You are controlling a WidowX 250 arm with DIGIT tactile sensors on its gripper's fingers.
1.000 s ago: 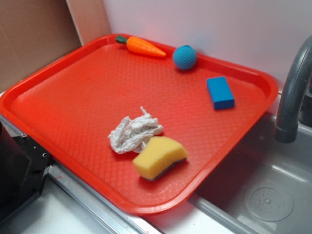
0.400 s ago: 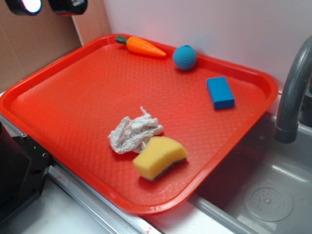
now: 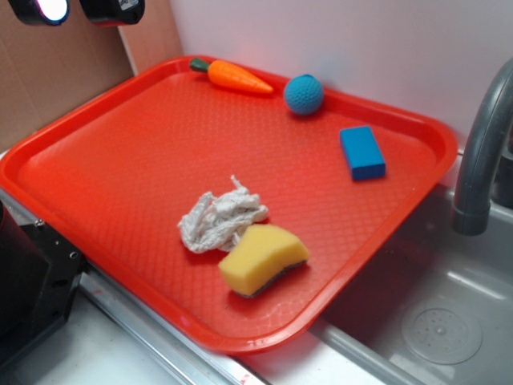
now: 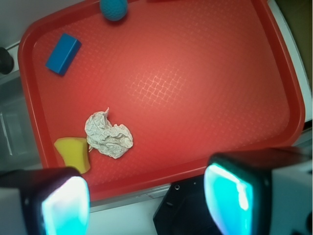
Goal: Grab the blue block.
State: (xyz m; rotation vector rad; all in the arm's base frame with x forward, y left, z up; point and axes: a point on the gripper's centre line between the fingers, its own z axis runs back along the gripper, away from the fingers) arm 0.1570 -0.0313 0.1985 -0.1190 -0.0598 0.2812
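The blue block [image 3: 362,152] lies flat on the red tray [image 3: 120,152], near the tray's far right corner and just inside the rim that borders the sink [image 3: 449,321]. Its long axis runs at a clear slant to that sink-side rim, one short end toward the white wall, the other toward the tray's near edge. The teal dimpled ball [image 3: 304,94] sits up-left of the block against the tray's back rim, apart from it; the toy carrot [image 3: 232,75] lies further left along the same rim. Toward the tray's near edge, well apart from the block, a crumpled white rag [image 3: 219,218] touches a yellow sponge [image 3: 261,257].

In the wrist view the block [image 4: 63,54] appears at the tray's upper left, tilted diagonally, with the ball [image 4: 114,8] beyond it.

The gripper [image 4: 146,198] hangs high above the tray's near side, its two fingers [image 4: 232,193] spread wide apart with nothing between them; the pads glow cyan, perhaps from lighting.

Compared with a second ago, the gripper's tips [image 3: 76,10] have entered the exterior view's top left corner; since 0.4 s ago nothing on the tray has shifted.
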